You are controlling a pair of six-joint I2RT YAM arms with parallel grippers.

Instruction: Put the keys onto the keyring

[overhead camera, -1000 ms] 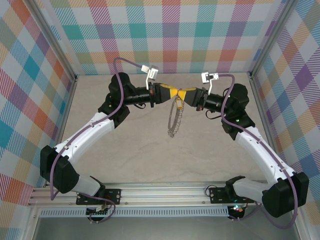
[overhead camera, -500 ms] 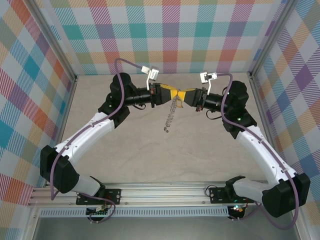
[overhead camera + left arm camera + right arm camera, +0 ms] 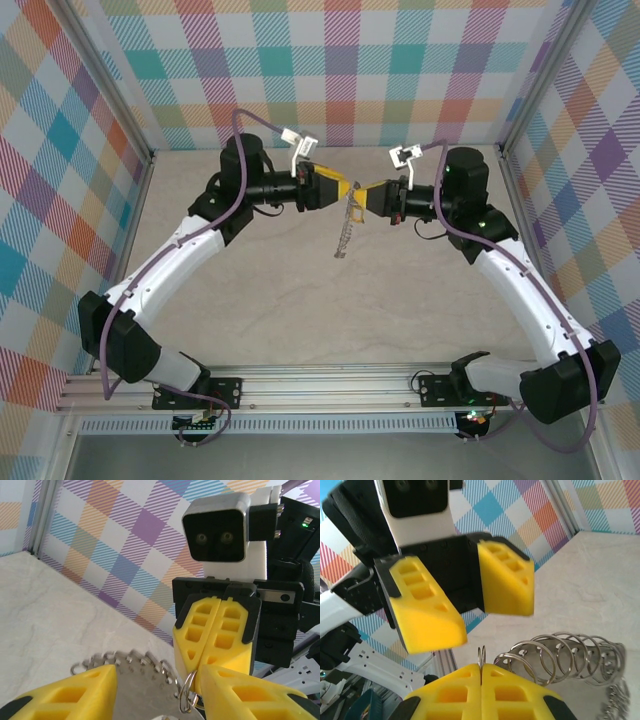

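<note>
The right gripper [image 3: 481, 682], at the bottom centre of its wrist view, had its fingers pressed together on a thin wire loop of the keyring [image 3: 560, 655], whose coils trailed to the lower right. Facing it, the left gripper [image 3: 155, 695] stood spread, one finger either side of the ring's beaded edge. In the top view the keyring hung just below the fingertips, over the table [image 3: 300, 300].

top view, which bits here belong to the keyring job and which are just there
Part of the job: keyring, hanging from the shut right gripper; left gripper, open at the keyring.
Just there: table; checked walls; aluminium rail at the arm bases.
</note>
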